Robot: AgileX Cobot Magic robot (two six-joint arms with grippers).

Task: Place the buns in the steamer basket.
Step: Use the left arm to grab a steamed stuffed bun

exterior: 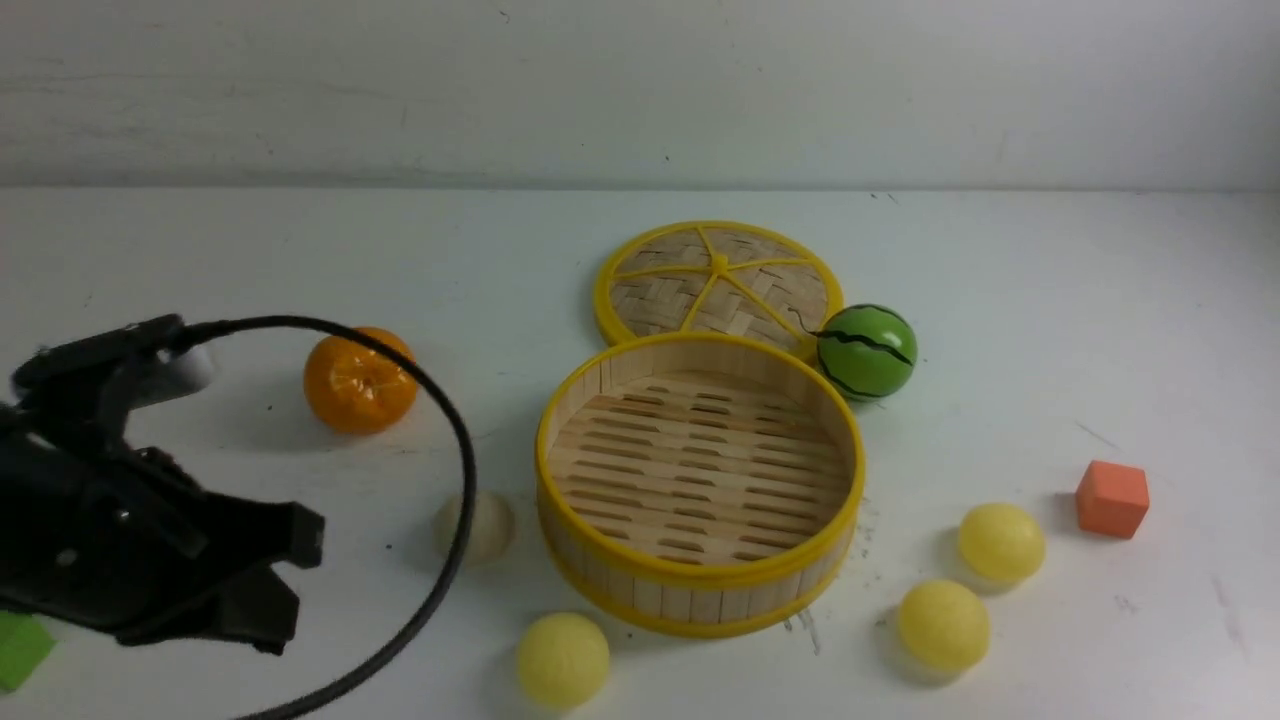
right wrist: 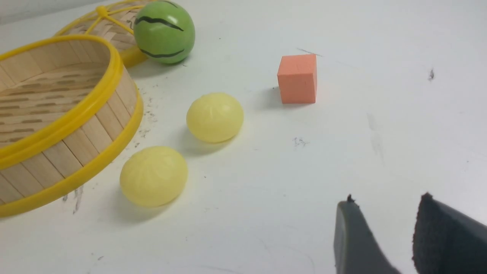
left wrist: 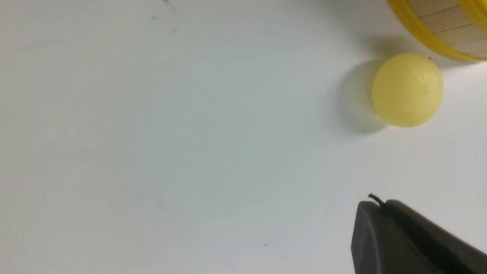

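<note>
Four small, soft-looking round buns lie on the white table, all outside the round wooden steamer basket (exterior: 700,485) with its slatted floor and yellow rims, which sits empty at the centre. A cream-white bun (exterior: 477,527) rests just beside the basket's left wall. A pale yellow bun (exterior: 562,660) lies near the basket's front on the left side, and two more pale yellow buns (exterior: 943,625) (exterior: 1001,542) lie close together to the basket's right.

Your left gripper (left wrist: 384,224) hangs low at the left with its fingers closed together and nothing between them, apart from the front-left yellow bun. Closed fingers cannot take a bun; push in like this and you may roll it away or wedge it against the basket wall.

Your right gripper (right wrist: 380,228) shows parted fingers holding nothing, well apart from the two right-hand buns.

A glossy orange fruit (exterior: 359,380), a green striped watermelon ball (exterior: 866,351) beside the flat woven lid (exterior: 718,282), and a small orange cube (exterior: 1112,498) are decoys you could grab by mistake. The black cable (exterior: 455,470) loops across the cream-white bun and may hide it.
</note>
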